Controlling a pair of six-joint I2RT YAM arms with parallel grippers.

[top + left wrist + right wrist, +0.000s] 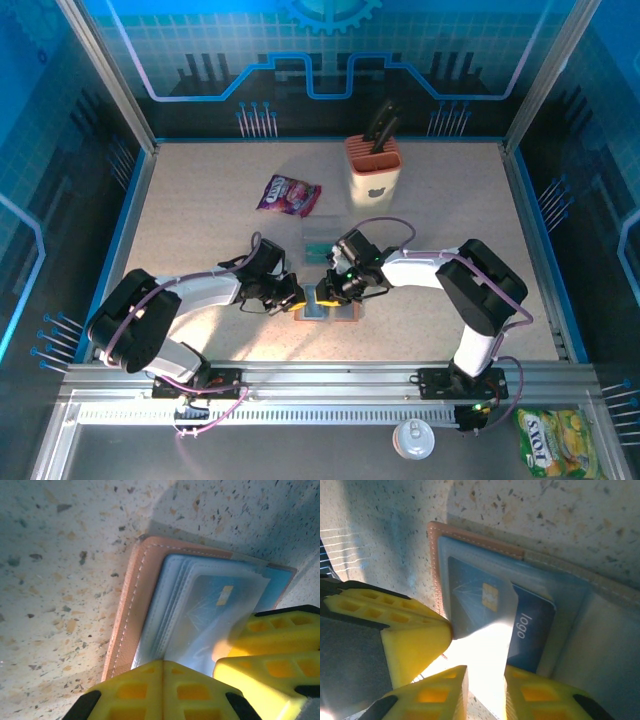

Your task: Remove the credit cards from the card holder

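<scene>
The brown card holder (326, 312) lies open on the table between my two grippers, its leather edge (134, 605) around clear inner sleeves. A blue credit card (532, 625) printed "logo" sits in a sleeve, and its gold chip (226, 594) shows through the plastic. My left gripper (166, 664) is shut, tips pressed on the sleeves at the holder's left side (298, 298). My right gripper (485, 685) is at the holder's right (336, 292), jaws slightly apart astride the card's glare-lit near edge. A clear plastic box with a teal part stands on the table behind.
A purple snack packet (288, 193) and a beige knife block (373, 165) stand toward the back. A can (413, 438) and a yellow snack bag (560, 440) sit off the table in front. Blue walls enclose the table.
</scene>
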